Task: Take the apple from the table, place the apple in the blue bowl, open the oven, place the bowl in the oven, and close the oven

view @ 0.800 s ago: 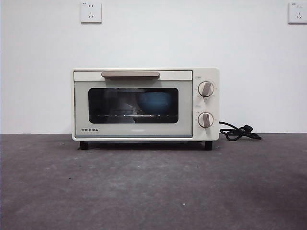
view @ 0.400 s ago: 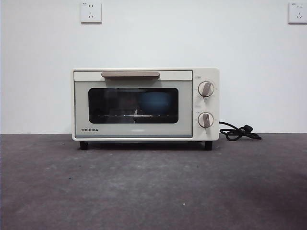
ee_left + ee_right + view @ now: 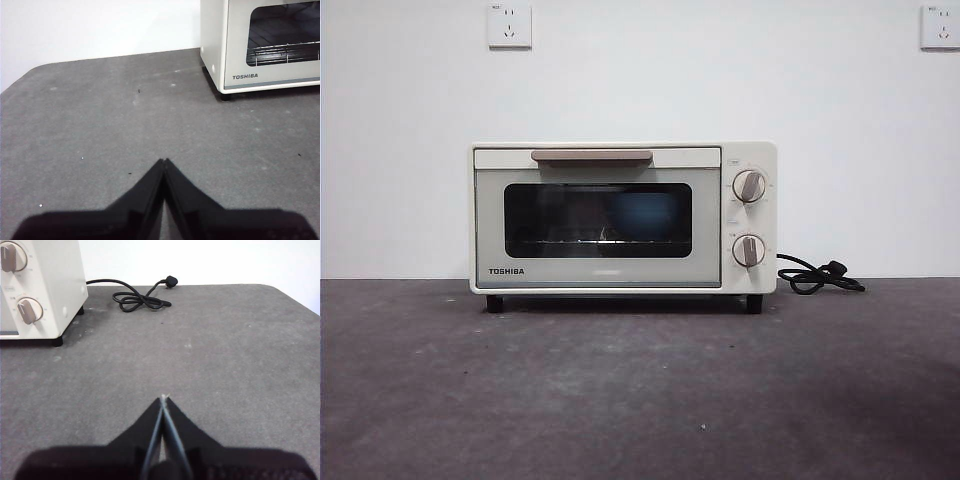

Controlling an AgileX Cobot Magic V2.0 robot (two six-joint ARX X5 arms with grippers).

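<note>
Inside, blue bowl [image 3: 645, 216], oven [image 3: 623, 218] closed

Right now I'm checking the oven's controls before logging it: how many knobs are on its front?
2. Both sit on the oven's panel beside the glass door: the upper knob directly above the lower knob. None seems hidden.

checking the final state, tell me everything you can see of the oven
The oven is a cream-white TOSHIBA toaster oven, standing upright on short dark feet on the grey table against the white wall. Its dark glass door is shut, with a beige bar handle along the top. Two round knobs sit one above the other beside the door. Through the glass a wire rack and the blue bowl show dimly. A black cord lies coiled beside it. No gripper touches it.
</note>
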